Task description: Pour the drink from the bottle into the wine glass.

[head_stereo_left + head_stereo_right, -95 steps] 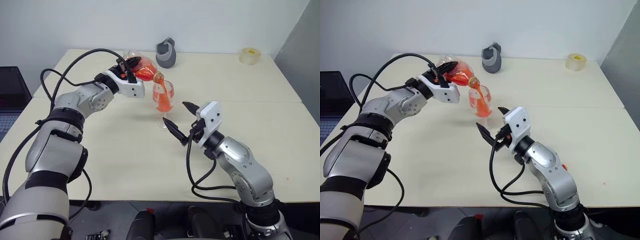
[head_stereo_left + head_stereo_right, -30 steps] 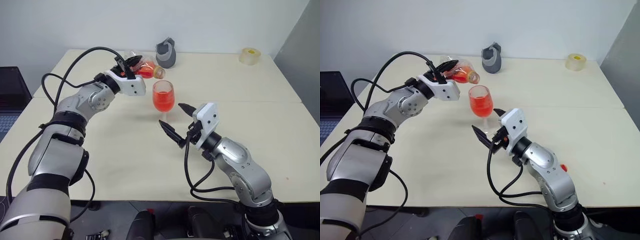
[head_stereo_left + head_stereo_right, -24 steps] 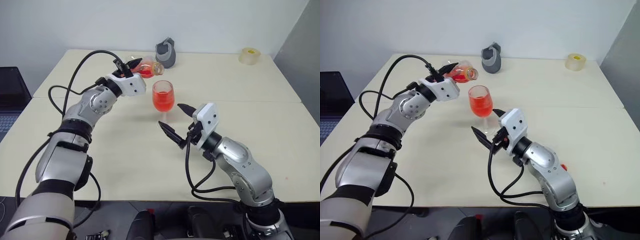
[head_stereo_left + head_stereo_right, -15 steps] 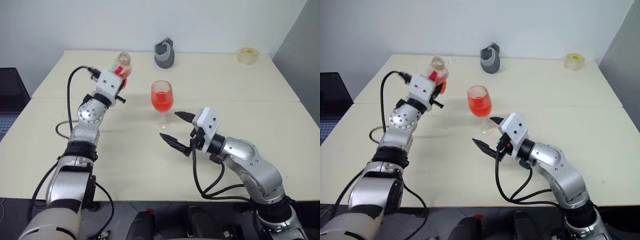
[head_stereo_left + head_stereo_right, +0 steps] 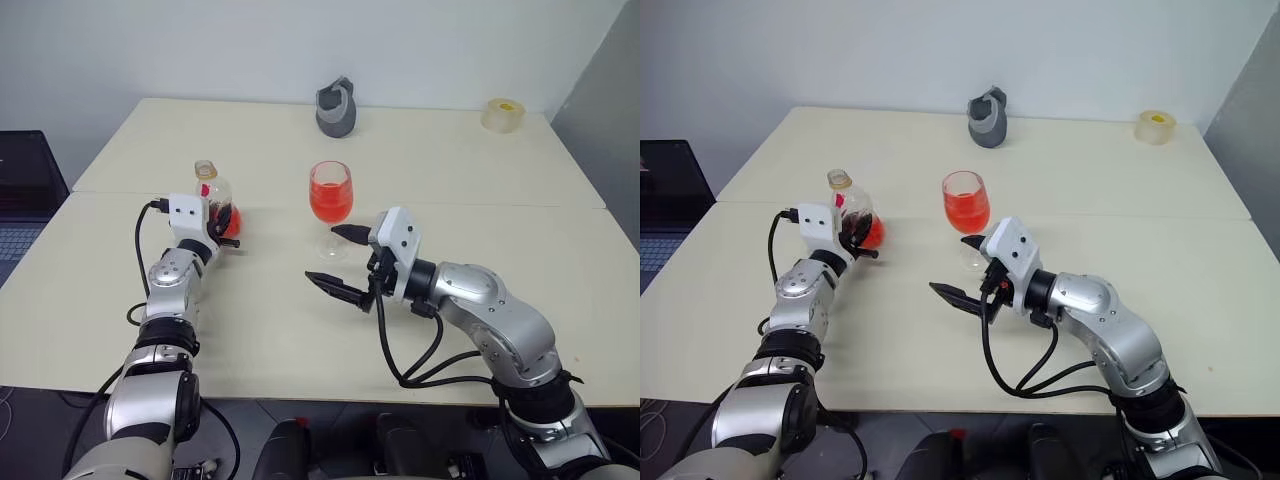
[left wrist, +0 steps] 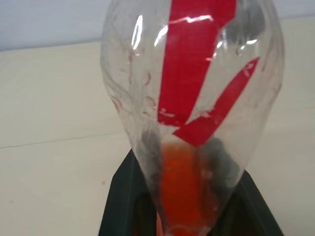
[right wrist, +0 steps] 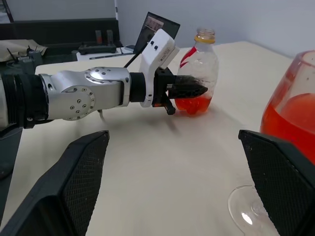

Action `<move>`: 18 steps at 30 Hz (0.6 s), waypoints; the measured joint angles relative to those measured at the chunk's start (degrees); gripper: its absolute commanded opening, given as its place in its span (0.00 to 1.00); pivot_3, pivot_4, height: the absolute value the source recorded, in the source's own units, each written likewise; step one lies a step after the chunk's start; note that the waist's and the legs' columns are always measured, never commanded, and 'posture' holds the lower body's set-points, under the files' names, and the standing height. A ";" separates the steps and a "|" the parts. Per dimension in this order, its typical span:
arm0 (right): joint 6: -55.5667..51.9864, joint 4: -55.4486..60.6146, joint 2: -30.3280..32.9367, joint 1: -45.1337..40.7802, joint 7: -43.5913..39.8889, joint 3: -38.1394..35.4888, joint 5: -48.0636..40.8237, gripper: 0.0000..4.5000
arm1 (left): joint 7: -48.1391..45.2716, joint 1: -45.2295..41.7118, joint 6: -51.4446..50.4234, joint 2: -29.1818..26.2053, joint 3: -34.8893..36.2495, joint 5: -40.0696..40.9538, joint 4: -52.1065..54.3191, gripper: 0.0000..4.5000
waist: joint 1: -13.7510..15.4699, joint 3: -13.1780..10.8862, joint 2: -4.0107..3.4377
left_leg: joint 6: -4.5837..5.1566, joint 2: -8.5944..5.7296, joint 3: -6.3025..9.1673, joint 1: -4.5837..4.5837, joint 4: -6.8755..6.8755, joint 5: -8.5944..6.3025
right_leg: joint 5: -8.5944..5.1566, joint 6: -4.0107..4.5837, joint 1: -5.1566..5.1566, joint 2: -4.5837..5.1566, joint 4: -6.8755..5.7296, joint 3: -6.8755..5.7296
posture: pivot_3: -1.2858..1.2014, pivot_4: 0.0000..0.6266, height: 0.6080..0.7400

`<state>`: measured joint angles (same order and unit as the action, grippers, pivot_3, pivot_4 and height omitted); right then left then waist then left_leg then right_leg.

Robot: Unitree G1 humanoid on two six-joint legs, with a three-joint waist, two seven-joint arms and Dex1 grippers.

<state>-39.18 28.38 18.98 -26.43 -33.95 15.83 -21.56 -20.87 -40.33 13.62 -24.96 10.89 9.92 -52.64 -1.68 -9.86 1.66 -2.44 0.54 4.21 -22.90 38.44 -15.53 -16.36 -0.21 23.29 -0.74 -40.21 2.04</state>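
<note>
A: What has changed in the last second?

B: The bottle [image 5: 213,200] was held above the table [image 5: 460,150], neck already turned away from the wine glass [image 5: 331,196]. Now it stands upright on the table at about 9 o'clock from the glass, well apart from it, with only a little drink [image 5: 868,233] left in the base.

A: Does the left gripper [image 5: 857,236] still have it?

B: Its fingers still flank the lower body, but they look to be just easing off. I cannot tell if the grip is released.

A: And the other one?

B: The right gripper [image 5: 335,258] is spread wide and empty, near the glass foot at 6 o'clock.

A: So the pour?

B: The glass bowl is mostly red, so I judge it done; only letting go remains.
</note>
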 measured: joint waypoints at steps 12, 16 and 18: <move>-0.10 0.04 1.26 -0.85 -1.04 0.00 0.01 1.00 | -2.48 3.29 1.47 1.73 2.53 2.01 1.99 0.99 | -0.11 0.01 -0.01 | 0.00 0.04 0.00 0.04 -0.05 0.00 | 0.00 0.00 0.00 0.00 0.00 0.01 | 0.52 0.24 1.00; -0.88 0.81 1.07 1.44 0.18 -1.50 -0.32 1.00 | 0.39 9.63 -1.81 1.76 3.57 2.42 11.76 0.99 | -0.18 0.06 -0.01 | 0.00 0.06 -0.02 0.07 -0.13 0.00 | 0.00 0.00 0.00 0.00 0.01 0.09 | 0.52 0.24 1.00; -0.53 1.20 0.59 5.23 2.05 -2.88 0.01 1.00 | 2.73 15.07 -5.55 1.77 4.28 2.70 19.82 0.99 | -0.15 0.10 0.04 | 0.00 0.08 -0.03 0.06 -0.16 0.00 | 0.00 0.00 0.00 0.01 0.03 0.11 | 0.52 0.24 1.00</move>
<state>-39.70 29.58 19.57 -21.19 -31.90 12.95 -21.56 -18.14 -25.26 8.07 -23.19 15.17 12.62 -32.81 -1.82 -9.76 1.69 -2.45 0.61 4.18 -22.84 38.28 -15.54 -16.36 -0.21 23.29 -0.73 -40.17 2.15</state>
